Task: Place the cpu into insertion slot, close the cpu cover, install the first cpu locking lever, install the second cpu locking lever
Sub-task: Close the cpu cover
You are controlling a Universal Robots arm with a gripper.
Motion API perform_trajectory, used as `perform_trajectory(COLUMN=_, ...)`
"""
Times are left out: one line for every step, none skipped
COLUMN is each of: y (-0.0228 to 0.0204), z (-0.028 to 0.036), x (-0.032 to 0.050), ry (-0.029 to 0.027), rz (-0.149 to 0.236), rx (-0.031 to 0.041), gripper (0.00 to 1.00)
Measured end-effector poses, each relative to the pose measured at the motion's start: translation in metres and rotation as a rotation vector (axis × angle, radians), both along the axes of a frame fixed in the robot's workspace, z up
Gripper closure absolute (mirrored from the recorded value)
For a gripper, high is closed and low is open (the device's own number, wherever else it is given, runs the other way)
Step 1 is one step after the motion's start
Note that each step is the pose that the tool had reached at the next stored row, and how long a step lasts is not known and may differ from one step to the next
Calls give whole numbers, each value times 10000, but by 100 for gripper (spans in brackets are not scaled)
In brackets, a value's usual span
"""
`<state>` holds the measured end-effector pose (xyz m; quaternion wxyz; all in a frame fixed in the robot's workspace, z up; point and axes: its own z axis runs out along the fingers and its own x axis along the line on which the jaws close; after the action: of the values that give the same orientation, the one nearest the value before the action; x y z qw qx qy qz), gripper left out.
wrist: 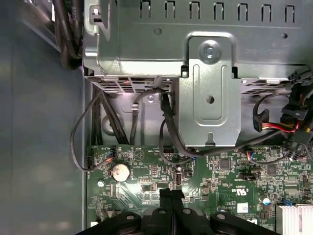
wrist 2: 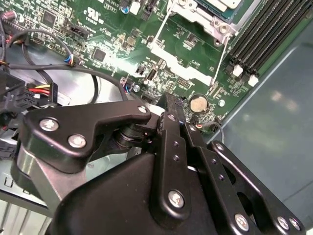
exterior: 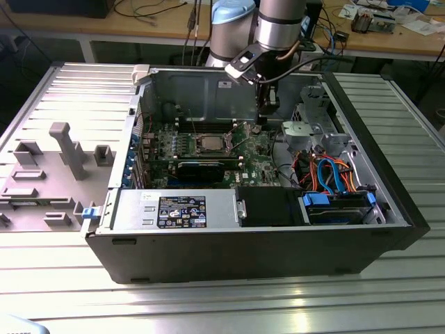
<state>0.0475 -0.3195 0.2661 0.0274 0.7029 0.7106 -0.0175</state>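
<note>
Progress looks fair: in the exterior view the cpu [exterior: 211,144] lies silvery side up in the insertion slot [exterior: 224,145], and I judge the cpu cover [exterior: 211,136] is down around it. I cannot tell whether the locking levers are latched. The gripper [exterior: 259,127] hangs toward the exterior view's right of the slot, fingers pressed together on nothing. The first wrist view adds a coin battery [wrist: 120,170] near its tips, and the second wrist view the slot's silver corner.

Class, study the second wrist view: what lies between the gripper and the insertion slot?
Green board with small components and white markings, and the slot's thin silver locking levers, seen in the second wrist view. The gripper is apart from the slot.
</note>
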Motion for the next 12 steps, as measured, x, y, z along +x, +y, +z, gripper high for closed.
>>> perform_trajectory(y=5, z=-16, x=0, ry=1, rz=2, rx=0, gripper=89)
perform_trajectory(y=8, z=-34, x=1, ry=1, rz=2, rx=0, gripper=89)
perform_trajectory(y=9, z=-66, x=0, ry=4, rz=2, rx=-2, gripper=89)
perform_trajectory(y=9, z=-103, x=0, ry=6, rz=6, rx=-1, gripper=89)
perform_trajectory(y=8, z=-118, x=0, ry=6, rz=7, rx=-1, gripper=89)
perform_trajectory(y=9, z=-129, x=0, ry=7, rz=8, rx=-1, gripper=89)
perform_trajectory(y=8, z=-137, x=0, ry=8, rz=8, rx=-1, gripper=89)
perform_trajectory(y=9, z=-152, x=0, ry=9, rz=8, rx=0, gripper=89)
perform_trajectory(y=9, z=-157, x=0, ry=9, rz=8, rx=-1, gripper=89)
perform_trajectory(y=9, z=-162, x=0, ry=10, rz=8, rx=-1, gripper=89)
perform_trajectory(y=8, z=-163, x=-6, ry=11, rz=7, rx=-4, gripper=89)
perform_trajectory(y=8, z=-164, x=-10, ry=10, rz=8, rx=-3, gripper=89)
